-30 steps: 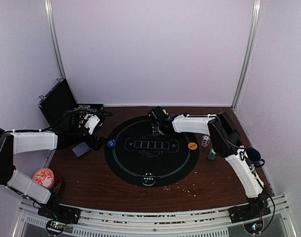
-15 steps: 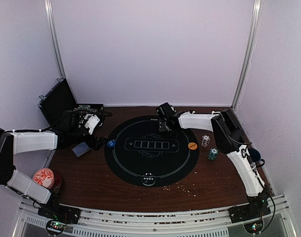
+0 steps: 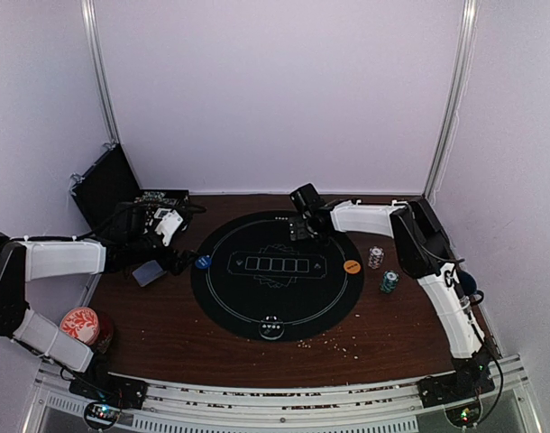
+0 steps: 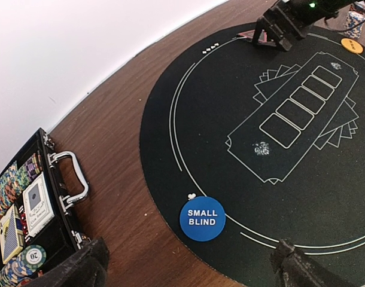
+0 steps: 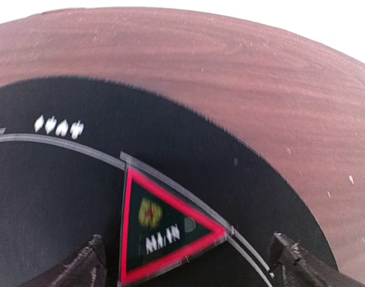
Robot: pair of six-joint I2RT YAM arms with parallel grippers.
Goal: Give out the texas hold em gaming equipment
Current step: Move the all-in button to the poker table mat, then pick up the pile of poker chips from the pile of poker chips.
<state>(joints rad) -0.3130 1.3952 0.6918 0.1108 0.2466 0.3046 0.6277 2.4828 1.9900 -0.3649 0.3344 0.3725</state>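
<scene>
Right wrist: left hand apart; right hand apart astride marker at mat edge.

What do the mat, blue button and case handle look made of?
Mat: matte black with printed white lines, lying flat; probably felt or rubber, can't tell which.
Blue button: smooth flat disc with crisp white lettering; likely plastic.
Case handle: shiny with mirror-like highlights; looks like chromed metal.

I read this as a robot test cell in a lab: plain white panel walls on aluminium uprights box in a brown wooden table, both arm bases bolted to a metal rail at its near edge
</scene>
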